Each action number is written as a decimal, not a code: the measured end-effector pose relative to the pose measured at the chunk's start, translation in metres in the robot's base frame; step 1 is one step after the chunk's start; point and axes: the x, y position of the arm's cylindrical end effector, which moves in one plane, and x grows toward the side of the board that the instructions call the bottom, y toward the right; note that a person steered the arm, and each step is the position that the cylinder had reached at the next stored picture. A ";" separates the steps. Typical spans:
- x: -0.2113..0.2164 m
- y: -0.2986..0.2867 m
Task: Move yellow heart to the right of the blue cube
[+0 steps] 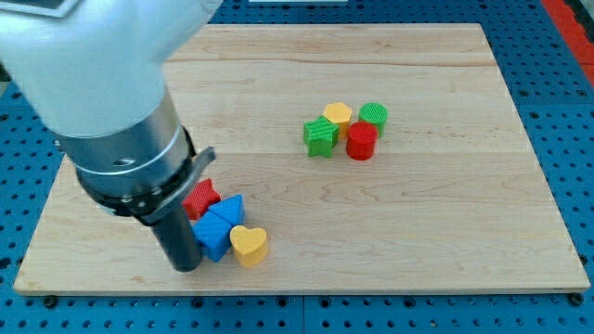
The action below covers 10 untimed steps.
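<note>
The yellow heart (249,245) lies near the view's bottom left, touching the right side of the blue cube (213,238). A blue triangular block (226,211) sits just above the cube and a red star-like block (200,198) lies above and left of it. My tip (187,265) is at the lower end of the dark rod, just left of the blue cube and against it. The arm's big body hides the board's upper left.
A second cluster sits at the upper middle: a green star-like block (320,136), a yellow block (338,115), a green cylinder (374,116) and a red cylinder (361,141). The wooden board (445,223) ends close below the heart.
</note>
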 end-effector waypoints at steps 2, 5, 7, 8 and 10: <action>0.001 0.041; -0.036 -0.010; -0.058 -0.047; -0.064 -0.053; -0.064 0.016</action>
